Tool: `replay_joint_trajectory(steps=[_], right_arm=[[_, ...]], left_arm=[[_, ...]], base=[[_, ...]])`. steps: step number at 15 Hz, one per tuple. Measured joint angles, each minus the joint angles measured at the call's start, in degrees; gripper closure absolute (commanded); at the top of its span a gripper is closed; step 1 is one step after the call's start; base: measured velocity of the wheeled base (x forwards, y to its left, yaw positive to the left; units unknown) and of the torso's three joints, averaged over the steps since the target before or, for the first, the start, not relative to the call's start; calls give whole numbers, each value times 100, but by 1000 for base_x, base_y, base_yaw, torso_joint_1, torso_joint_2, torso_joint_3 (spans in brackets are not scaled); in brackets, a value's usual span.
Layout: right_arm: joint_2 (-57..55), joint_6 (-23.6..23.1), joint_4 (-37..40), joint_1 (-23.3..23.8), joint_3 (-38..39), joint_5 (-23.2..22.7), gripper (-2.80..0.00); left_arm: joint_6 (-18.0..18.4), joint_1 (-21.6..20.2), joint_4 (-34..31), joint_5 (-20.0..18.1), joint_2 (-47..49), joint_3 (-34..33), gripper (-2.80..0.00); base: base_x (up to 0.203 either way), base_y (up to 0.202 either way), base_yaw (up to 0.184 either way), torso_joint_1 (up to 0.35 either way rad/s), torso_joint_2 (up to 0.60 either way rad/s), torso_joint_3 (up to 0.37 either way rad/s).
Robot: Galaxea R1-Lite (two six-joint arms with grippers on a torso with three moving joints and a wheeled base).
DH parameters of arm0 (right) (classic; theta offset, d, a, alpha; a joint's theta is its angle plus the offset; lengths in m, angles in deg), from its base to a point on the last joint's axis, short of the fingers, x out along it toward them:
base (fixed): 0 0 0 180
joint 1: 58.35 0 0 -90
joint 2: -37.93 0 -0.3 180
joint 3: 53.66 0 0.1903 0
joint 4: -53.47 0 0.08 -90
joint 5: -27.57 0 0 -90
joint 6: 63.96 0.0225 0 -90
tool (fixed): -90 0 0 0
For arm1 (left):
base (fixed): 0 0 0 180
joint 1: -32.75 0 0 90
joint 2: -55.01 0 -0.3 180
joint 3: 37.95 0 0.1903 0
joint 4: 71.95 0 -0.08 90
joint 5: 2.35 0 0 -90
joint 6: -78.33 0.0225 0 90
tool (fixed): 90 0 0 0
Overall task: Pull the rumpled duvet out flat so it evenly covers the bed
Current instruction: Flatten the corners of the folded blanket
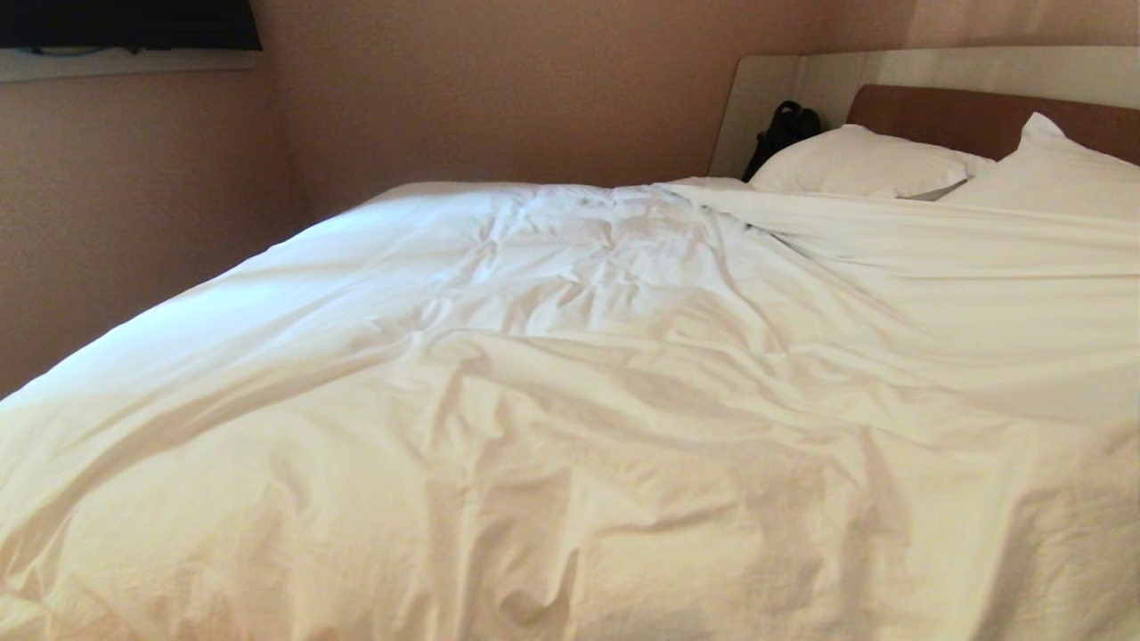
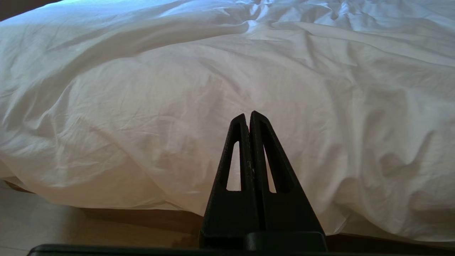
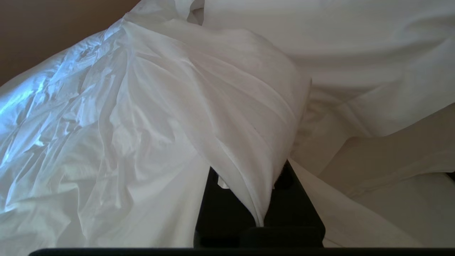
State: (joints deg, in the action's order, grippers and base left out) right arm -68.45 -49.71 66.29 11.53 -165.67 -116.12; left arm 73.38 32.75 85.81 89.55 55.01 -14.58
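The white puffy duvet (image 1: 570, 374) lies wrinkled across the bed, whose brown headboard (image 1: 962, 116) shows at the far right. One fold of it runs slanting up toward the two pillows (image 1: 864, 160). Neither arm shows in the head view. My right gripper (image 3: 250, 177) is shut on a bunched fold of the duvet (image 3: 199, 92), and the cloth hides its fingertips. The left gripper (image 2: 247, 114) is shut and empty, held still in front of the duvet (image 2: 177, 89) where it hangs over the bed's near edge.
A black bag (image 1: 784, 129) sits beside the headboard behind the pillows. A wall runs along the bed's left side, with a dark screen (image 1: 125, 22) mounted high on it. Pale floor (image 2: 71, 220) shows below the hanging duvet. A flat white sheet (image 3: 408, 213) lies beside the held fold.
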Motion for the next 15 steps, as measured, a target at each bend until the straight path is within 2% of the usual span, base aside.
replay_joint_trajectory(steps=[10,15], right_arm=[[117,235,38,68,-85,-74,0],[952,250,87,-500,558,-330,0]], left_arm=[[-4,0,0,-2,0,0,0],[0,0,0,0,0,0,0]], base=[[0,0,0,0,0,0],[0,0,0,0,0,0]])
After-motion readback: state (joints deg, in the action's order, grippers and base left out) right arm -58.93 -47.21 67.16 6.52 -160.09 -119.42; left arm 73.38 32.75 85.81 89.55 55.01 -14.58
